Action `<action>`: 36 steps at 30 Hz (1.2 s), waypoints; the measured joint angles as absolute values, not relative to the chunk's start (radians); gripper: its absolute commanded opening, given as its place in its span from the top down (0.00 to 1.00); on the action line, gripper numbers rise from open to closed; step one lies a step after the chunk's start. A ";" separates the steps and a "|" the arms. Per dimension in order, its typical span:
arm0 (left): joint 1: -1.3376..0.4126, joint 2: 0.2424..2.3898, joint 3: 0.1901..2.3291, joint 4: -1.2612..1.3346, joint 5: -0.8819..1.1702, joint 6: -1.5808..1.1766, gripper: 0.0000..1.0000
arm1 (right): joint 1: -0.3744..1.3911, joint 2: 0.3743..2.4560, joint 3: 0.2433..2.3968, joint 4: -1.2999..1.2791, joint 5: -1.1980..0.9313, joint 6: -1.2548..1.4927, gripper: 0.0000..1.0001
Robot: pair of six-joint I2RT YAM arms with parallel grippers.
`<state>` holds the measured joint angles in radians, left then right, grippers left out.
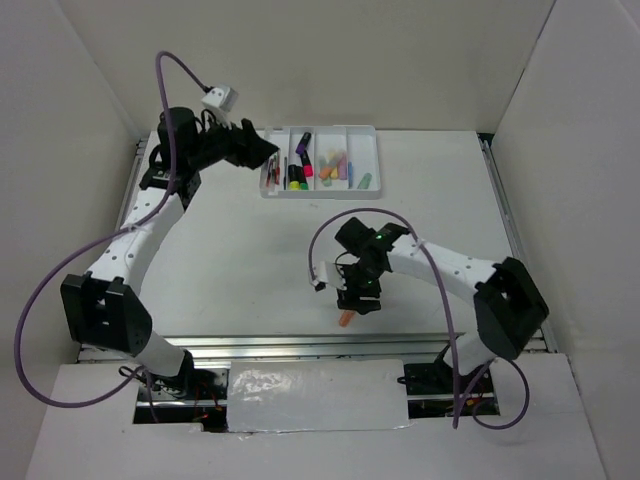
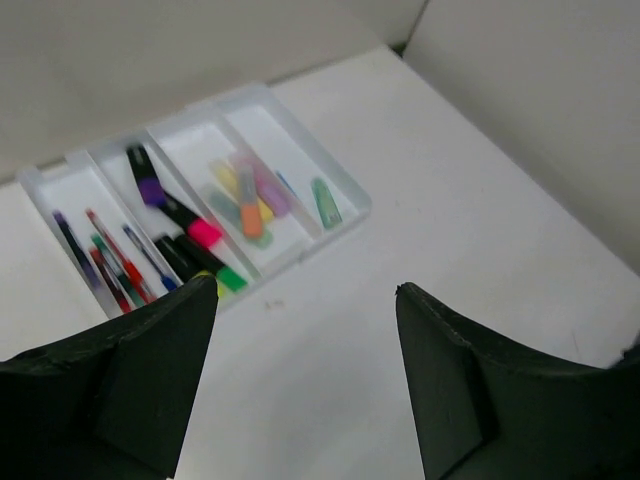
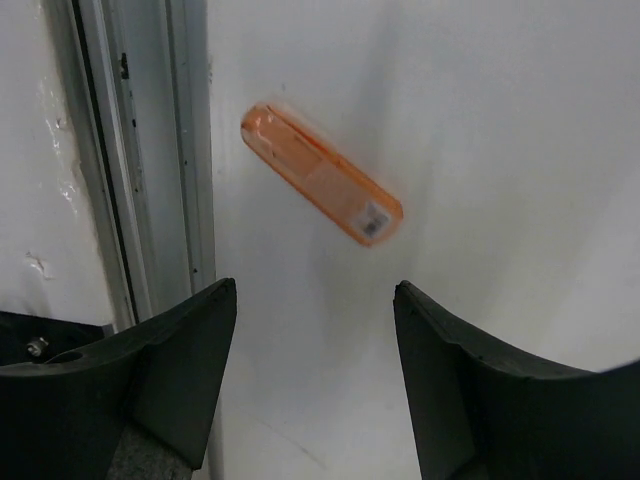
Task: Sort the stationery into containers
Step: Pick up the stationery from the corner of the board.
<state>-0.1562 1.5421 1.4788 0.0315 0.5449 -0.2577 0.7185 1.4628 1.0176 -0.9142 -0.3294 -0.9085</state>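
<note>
White panel walls point(image 1: 320, 60) are enclosing a white table point(image 1: 240, 270) on three sides. An aluminium rail point(image 1: 300, 347) is running along its near edge, and a silvery sheet point(image 1: 315, 395) is lying on the rail's near side.

In the top view the right tool point(image 1: 358, 300) covers most of the orange marker point(image 1: 345, 320); only one end shows below it. The left tool point(image 1: 266, 151) overlaps the left end of the white tray point(image 1: 375, 140), and the thin pens point(image 1: 271, 172) beside it are too small to count.

From the left wrist the pastel markers point(image 2: 250, 195) are blurred, and a yellow-capped highlighter point(image 2: 207, 287) is partly hidden behind one finger point(image 2: 150, 370). Both fingers run off the lower edge.

From the right wrist the marker looks soft, its label point(image 3: 372, 222) is unreadable, and the fingers there are cut off too.
</note>
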 measured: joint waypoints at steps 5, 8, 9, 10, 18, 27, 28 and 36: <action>-0.205 1.478 1.351 -0.089 0.551 -0.205 0.15 | 0.799 1.625 1.083 -0.882 -0.306 -0.973 0.29; -0.213 1.443 1.305 -0.143 0.552 -0.176 0.14 | 0.823 1.676 1.100 -0.870 -0.284 -1.001 0.29; -0.210 1.433 1.298 -0.154 0.552 -0.164 0.14 | 0.830 1.689 1.100 -0.867 -0.273 -1.010 0.29; -0.205 1.425 1.294 -0.160 0.552 -0.159 0.14 | 0.837 1.698 1.100 -0.866 -0.265 -1.018 0.29; -0.184 1.411 1.290 -0.162 0.559 -0.159 0.15 | 0.884 1.713 1.050 -0.830 -0.204 -1.066 0.34; -0.183 1.428 1.284 -0.158 0.571 -0.156 0.16 | 0.904 1.730 1.031 -0.761 -0.136 -1.097 0.70; -0.182 1.429 1.282 -0.156 0.572 -0.156 0.16 | 0.904 1.730 1.031 -0.759 -0.136 -1.098 0.76; -0.181 1.474 1.276 -0.155 0.548 -0.170 0.18 | 0.731 1.802 1.328 -0.863 -0.275 -1.016 0.88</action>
<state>-0.1806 1.4738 1.2762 -0.1547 0.5480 -0.1696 0.7311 1.8015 1.3277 -0.8627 -0.2749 -1.0164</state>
